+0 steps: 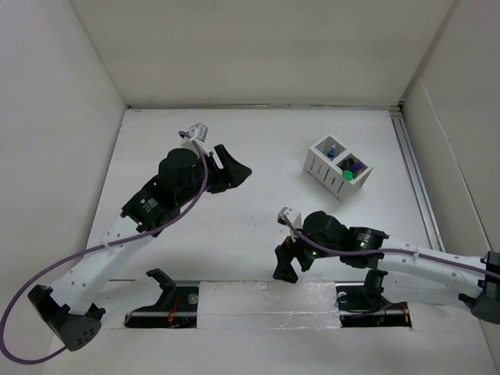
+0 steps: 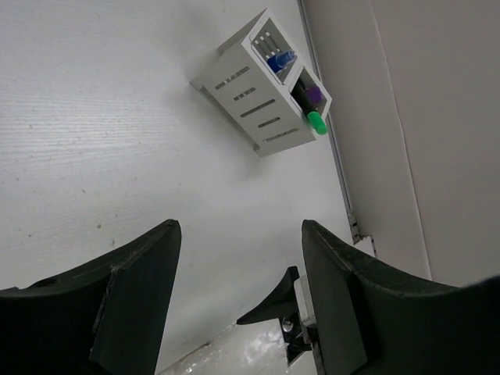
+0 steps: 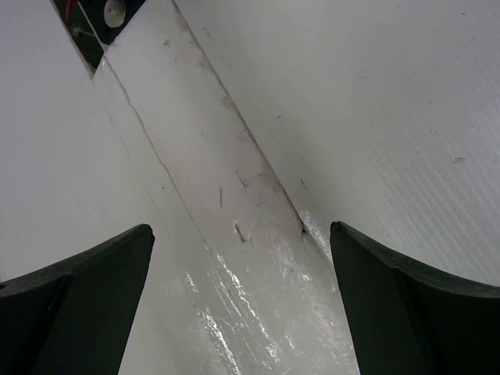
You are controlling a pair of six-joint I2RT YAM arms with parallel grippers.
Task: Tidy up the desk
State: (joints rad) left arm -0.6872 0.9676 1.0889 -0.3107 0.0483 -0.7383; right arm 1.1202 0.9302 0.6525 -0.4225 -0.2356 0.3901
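The desk [image 1: 258,148] is a flat matte white tabletop with a metal rail [image 1: 412,176] along its right edge. A small white two-compartment box [image 1: 337,167] stands at the back right, holding blue, purple and green markers; it also shows in the left wrist view [image 2: 258,90]. My left gripper [image 1: 234,168] is open and empty, hovering left of the box; in its own view [image 2: 241,262] nothing lies between the jaws. My right gripper [image 1: 287,264] is open and empty near the front edge; its own view [image 3: 242,258] shows a glossy white strip, the matte tabletop and a dark fixture.
White panel walls [image 1: 258,47] enclose the desk on three sides. A glossy taped strip [image 1: 266,301] runs along the front edge between the arm bases. A purple cable [image 1: 47,281] loops off the left arm.
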